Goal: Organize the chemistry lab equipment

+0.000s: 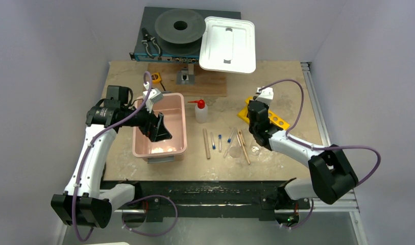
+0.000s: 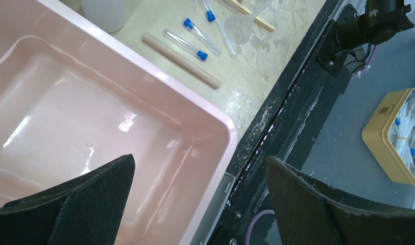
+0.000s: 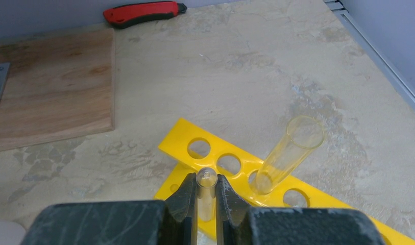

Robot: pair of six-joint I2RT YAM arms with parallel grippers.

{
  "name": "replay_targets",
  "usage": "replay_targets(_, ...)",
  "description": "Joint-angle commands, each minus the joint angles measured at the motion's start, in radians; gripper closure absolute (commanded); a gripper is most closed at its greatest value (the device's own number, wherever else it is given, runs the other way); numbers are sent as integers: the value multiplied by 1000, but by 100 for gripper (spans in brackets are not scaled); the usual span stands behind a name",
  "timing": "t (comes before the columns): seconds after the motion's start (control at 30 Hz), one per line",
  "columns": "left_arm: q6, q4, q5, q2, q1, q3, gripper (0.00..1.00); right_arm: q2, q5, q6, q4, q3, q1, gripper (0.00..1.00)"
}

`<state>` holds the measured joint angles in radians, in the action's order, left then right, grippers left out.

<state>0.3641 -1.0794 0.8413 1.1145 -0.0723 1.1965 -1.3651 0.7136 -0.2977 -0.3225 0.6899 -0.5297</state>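
We see a mottled tabletop [image 1: 225,104] carrying a pink bin [image 1: 185,122] left of centre, a bottle [image 1: 200,112] beside it, tubes [image 1: 219,142] and sticks [image 1: 206,143] lower centre, a yellow rack [image 1: 279,121] at right, and a board [image 1: 210,86] and tape measure [image 1: 156,77] at the top.

Pink tub [image 2: 144,69] is smooth glossy plastic with glare streaks inside. Tabletop [image 3: 236,66] mottled, stone-look, matt. Board [image 3: 52,87] grained wood, dull. Wooden sticks [image 2: 180,60] bare pale wood, matt. Blue-capped tubes [image 2: 185,44] clear and shiny, caps opaque plastic. Yellow rack [image 3: 180,133] smooth glossy plastic. Tall tube [image 3: 292,153] and small clear tube [image 3: 206,196] transparent, glass or plastic unclear. Left gripper [image 2: 199,159] fingers [image 2: 82,204] matt black, rough chipped edges. Right gripper [image 3: 206,177] body matt black, scuffed. Squeeze bottle [image 1: 201,113] whitish plastic, red spout.
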Motion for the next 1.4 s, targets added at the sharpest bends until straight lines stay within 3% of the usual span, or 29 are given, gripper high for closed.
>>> replay_targets(0.0,34,8,33,-1,5,-8,0,11,33,14,-41,42,5,100)
replay_targets(0.63,46,3,16,-9,5,-8,0,-66,50,24,-43,44,4,100)
replay_targets(1.03,52,0,11,-17,5,-7,0,-65,36,-11,42,64,2,100)
replay_targets(1.2,52,0,10,-17,5,0,0,-75,38,-65,87,72,0,61)
replay_targets(1.37,56,0,3,-17,5,-2,0,-51,29,-71,68,46,-5,55)
